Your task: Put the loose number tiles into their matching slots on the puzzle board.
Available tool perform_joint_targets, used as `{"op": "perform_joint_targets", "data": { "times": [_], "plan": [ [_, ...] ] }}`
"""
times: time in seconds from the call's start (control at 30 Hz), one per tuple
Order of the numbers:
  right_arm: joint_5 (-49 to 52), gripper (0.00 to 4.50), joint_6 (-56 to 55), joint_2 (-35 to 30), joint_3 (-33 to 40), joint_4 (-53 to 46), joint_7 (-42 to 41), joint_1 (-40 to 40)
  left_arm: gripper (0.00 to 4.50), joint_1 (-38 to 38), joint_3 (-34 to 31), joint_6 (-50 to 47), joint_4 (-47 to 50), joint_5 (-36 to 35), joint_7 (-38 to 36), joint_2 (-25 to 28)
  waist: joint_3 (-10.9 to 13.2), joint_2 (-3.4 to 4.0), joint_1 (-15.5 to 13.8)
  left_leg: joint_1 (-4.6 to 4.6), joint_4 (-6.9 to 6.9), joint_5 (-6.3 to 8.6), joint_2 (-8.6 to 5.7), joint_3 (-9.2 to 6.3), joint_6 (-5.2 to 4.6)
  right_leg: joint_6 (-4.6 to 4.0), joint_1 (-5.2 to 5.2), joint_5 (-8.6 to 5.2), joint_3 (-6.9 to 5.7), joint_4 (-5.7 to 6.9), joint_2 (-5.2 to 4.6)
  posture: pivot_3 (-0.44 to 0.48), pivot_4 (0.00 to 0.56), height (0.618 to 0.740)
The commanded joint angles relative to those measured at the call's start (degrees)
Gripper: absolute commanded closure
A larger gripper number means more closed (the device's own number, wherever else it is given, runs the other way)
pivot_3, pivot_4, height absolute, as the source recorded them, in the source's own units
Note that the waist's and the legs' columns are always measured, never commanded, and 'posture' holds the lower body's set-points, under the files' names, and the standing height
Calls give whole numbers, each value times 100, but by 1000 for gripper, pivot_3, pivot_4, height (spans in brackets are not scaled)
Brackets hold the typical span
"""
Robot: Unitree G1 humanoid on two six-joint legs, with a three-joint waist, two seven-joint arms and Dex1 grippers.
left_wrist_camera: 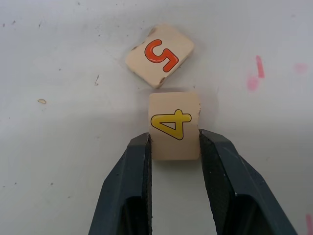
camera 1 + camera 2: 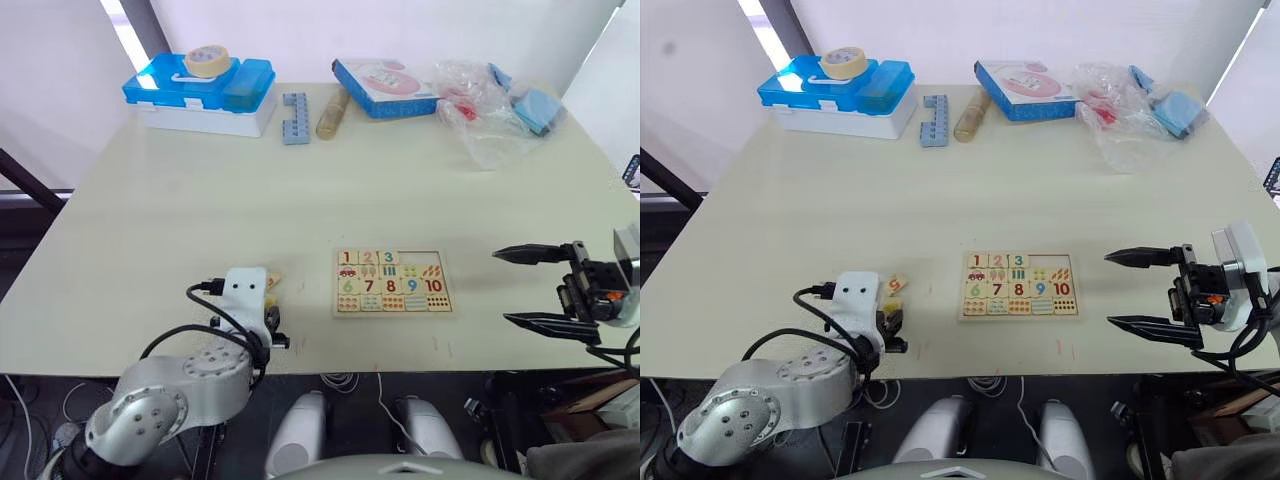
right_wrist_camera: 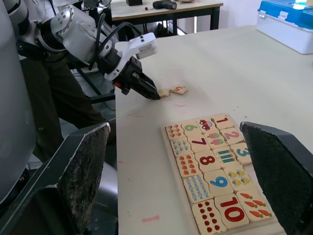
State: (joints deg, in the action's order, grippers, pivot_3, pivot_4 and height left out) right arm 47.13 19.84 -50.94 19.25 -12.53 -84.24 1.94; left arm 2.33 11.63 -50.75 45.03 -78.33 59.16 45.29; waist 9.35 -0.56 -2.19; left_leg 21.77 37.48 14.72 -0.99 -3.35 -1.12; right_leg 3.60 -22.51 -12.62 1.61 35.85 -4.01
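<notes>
Left gripper clenched on yellow 4 tile beside red 5 tile; right gripper spread wide near puzzle board

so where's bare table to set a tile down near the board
Bare table lies between the pale-wood puzzle board and the open right gripper, and across the wide middle behind the board. It is crowded at the left gripper, shut on the yellow 4 tile beside the red 5 tile.

A pale cream table stands before white walls, with a second desk behind.
</notes>
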Motion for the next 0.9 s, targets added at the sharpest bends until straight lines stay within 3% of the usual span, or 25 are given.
{"op": "perform_joint_targets", "data": {
  "times": [0.03,0.17,0.27,0.4,0.47,0.57,0.63,0.8,0.9],
  "plan": [
    [79,0,-84,44,248,-147,53,-2,3581,295,-275,-72,308,407,-580,223,0,0,1,0,-3,0,2,2,0,0,-3,0,1,-1,0,0,150,740],
    [5,0,-225,186,192,-116,117,9,3581,296,-886,-46,714,611,-1791,822,9,-8,-16,7,-5,-1,7,-3,1,-3,-8,-2,-5,-1,2,0,150,740],
    [-75,0,-377,343,117,-81,169,58,3581,46,-1523,-200,725,373,-3069,1629,10,-5,-14,7,-5,-2,8,-3,3,-1,-8,-3,-10,-4,2,0,150,740],
    [-245,0,-603,487,50,-38,192,87,3581,-451,-2174,-275,297,162,-5358,2506,18,9,8,9,-5,-2,6,-3,4,9,-11,-9,-17,-7,9,0,150,740],
    [-346,0,-738,550,24,-19,203,85,3581,-985,-2067,-238,-124,497,-6715,2921,21,8,9,10,-7,-2,-7,-3,4,15,-12,-13,-17,-5,9,0,150,740],
    [-405,0,-802,563,59,-28,273,123,3581,-2256,-1370,-200,-937,1209,-8336,3117,25,7,7,16,-12,-2,-11,-10,4,18,-17,-16,-22,-5,13,0,150,740],
    [-429,0,-858,545,145,-13,304,122,3581,-3426,-465,-176,-1549,2034,-9543,2905,26,8,14,19,-11,-3,-12,-10,5,21,-19,-18,-23,-8,17,0,150,740],
    [-548,0,-1034,503,445,-78,352,-286,3581,-5764,1517,-203,-3095,3965,-11501,1844,26,3,4,22,-11,-4,-23,-21,5,30,-9,-17,-18,-9,20,0,150,740],
    [-639,0,-1148,576,556,-101,502,-501,3581,-6627,2191,-58,-3884,4724,-12203,1063,27,1,68,32,-12,-4,-21,-24,4,36,-22,1,-16,-7,25,0,150,740]
  ]
}}
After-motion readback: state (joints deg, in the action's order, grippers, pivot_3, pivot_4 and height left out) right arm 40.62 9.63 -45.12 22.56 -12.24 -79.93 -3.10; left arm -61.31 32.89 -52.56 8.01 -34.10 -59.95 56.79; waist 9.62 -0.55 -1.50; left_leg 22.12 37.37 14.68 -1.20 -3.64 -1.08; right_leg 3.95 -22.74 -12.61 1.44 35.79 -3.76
